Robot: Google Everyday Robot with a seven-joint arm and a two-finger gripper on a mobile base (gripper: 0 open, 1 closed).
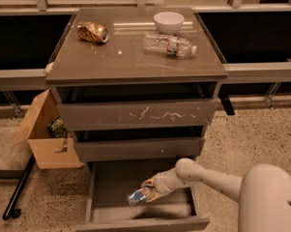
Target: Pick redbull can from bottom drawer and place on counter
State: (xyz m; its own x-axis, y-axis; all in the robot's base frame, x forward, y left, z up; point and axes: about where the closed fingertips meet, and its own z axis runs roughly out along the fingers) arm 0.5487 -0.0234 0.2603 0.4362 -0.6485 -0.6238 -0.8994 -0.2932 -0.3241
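Camera view: the glossy grey-brown counter (130, 59) carries a dented gold can (93, 32), a white bowl (168, 22) and a clear bottle (169, 44) lying flat. Below the counter, the bottom drawer (111, 182) stands pulled open. Over its floor the gripper (152, 192) clasps the tilted redbull can (138, 196). A cardboard box (46, 141) sits on the speckled floor (251, 139), lower than the counter and off to its side.

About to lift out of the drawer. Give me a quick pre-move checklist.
1. Gripper at the redbull can, inside the bottom drawer: ok.
2. Grasp secure: cannot tell.
3. Bottom drawer pulled open: ok.
4. Clearance under the middle drawer: cannot tell.
5. Landing spot on counter: ok, front part free; dented can, bottle and bowl sit farther back.
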